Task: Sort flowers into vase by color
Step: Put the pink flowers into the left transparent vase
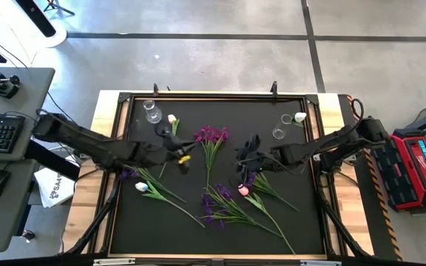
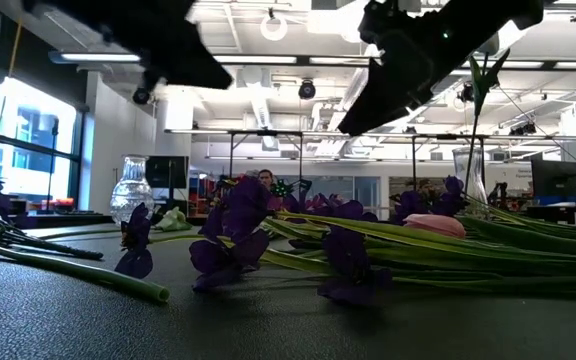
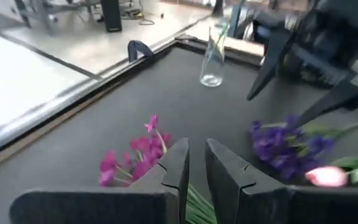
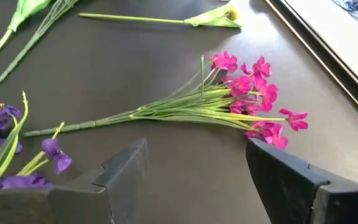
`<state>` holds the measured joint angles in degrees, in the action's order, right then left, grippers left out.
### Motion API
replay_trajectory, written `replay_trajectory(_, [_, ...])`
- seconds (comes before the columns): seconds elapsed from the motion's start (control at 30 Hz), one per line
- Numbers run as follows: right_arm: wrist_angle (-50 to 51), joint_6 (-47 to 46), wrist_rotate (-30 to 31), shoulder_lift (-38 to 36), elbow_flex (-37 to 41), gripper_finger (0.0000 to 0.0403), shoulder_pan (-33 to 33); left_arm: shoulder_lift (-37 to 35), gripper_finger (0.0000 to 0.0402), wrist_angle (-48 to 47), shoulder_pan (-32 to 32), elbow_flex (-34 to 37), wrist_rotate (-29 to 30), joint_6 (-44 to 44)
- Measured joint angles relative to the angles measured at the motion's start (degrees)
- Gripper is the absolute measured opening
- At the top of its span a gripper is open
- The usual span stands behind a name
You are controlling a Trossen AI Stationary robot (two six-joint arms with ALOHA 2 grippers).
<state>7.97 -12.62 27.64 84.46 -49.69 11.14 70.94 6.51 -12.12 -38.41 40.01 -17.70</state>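
Observation:
Flowers lie on the black mat: a magenta bunch (image 1: 211,137) (image 4: 241,93) in the middle, purple ones (image 1: 214,203) nearer, a pink tulip (image 1: 242,191), a white tulip (image 1: 140,186) and a yellowish bud (image 4: 216,18). Glass vases stand at the far left (image 1: 152,111) and far right (image 1: 278,133). My left gripper (image 1: 182,154) (image 3: 196,163) hovers left of the magenta bunch, shut to a slit, with nothing between its fingers. My right gripper (image 1: 241,161) (image 4: 197,171) hangs open to the right of that bunch, above the mat.
A raised wooden frame (image 1: 109,148) borders the mat. A white bloom (image 1: 299,117) sits by a second glass (image 1: 287,118) at the far right, and a white bud (image 1: 171,118) near the left vase. Bare mat lies between the vases along the far edge.

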Motion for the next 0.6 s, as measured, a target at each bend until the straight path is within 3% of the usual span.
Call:
replay_trajectory(0.1, [1.3, -0.1, 0.1, 0.0, 0.0, 0.0259, 0.8, 7.4, 0.0038, -6.9, 0.3, -6.2, 0.9, 2.2])
replay_trajectory(0.2, [2.7, -1.8, 2.1, 0.0, 0.0, 0.0259, 2.1, 13.9, 0.0041, -18.4, 1.5, -13.3, -0.3, -2.3])
replay_trajectory(0.37, [5.2, -7.4, 4.3, 0.0, 0.0, 0.0259, 5.4, 23.4, 0.0072, -37.6, 2.9, -23.6, -9.0, -8.4])
replay_trajectory(0.6, [6.3, -11.7, 14.6, -0.1, 0.0, 0.0259, 11.9, 30.4, 0.0155, -38.8, 4.2, -27.6, -17.8, -11.4])
